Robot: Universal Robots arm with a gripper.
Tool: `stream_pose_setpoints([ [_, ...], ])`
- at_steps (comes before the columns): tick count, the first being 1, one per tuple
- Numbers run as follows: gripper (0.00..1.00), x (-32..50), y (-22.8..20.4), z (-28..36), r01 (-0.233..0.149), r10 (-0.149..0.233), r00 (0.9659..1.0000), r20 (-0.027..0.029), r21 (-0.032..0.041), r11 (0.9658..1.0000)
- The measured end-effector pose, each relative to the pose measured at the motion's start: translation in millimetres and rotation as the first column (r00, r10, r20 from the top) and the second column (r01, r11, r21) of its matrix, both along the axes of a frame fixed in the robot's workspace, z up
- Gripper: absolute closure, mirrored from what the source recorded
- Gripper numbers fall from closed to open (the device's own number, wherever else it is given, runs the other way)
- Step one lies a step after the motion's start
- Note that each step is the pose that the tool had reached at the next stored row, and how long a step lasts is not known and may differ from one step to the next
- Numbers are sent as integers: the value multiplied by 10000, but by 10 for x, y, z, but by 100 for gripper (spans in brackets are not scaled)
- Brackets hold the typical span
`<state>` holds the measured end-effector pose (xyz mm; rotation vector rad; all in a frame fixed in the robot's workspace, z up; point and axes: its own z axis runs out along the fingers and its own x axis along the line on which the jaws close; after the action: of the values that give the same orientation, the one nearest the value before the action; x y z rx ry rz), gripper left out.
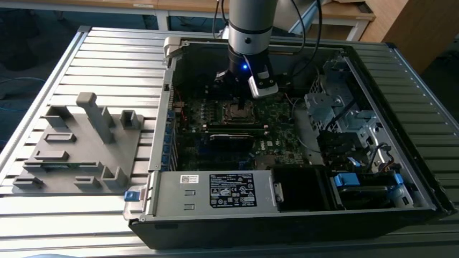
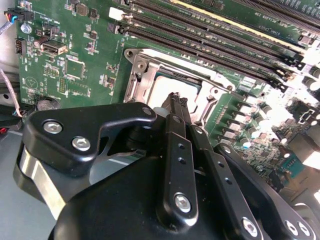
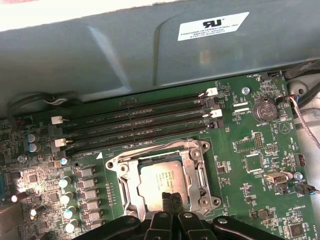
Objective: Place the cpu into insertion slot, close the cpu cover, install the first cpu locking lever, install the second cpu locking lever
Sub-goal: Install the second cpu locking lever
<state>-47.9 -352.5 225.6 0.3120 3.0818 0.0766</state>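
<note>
In the exterior view, the robot arm (image 1: 249, 27) reaches down into an open computer case (image 1: 287, 134) that lies on a slatted metal counter (image 1: 86, 59), and the tool (image 1: 244, 88) hangs just above the insertion slot (image 1: 237, 111) on the green motherboard (image 1: 276, 121). A grey plastic fixture (image 1: 79, 148) stands on the counter at the exterior view's left, well apart from the case, and the labelled power supply box (image 1: 215, 191) sits at the near edge of the case. Both wrist views show more detail: the two black fingers (image 3: 172, 202) of the tool are pressed together, closed on nothing, and their tips are over the cpu (image 3: 162, 177). The cpu lies flat inside the insertion slot, and the cpu cover (image 3: 195, 172) is down around it as a silvery frame. The first wrist view shows the long black memory slots (image 3: 135, 122) beside the socket and the grey case wall (image 3: 125, 50) behind them. In the second wrist view the tool body (image 2: 150, 200) hides part of the socket.
</note>
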Motion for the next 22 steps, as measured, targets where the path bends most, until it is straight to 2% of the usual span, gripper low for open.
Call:
stream_pose_setpoints([
  [18, 90, 0, -1, 23, -1, 1, 10000, 2, 2, 10000],
  [22, 90, 0, -23, 23, -1, 1, 10000, 2, 3, 10000],
])
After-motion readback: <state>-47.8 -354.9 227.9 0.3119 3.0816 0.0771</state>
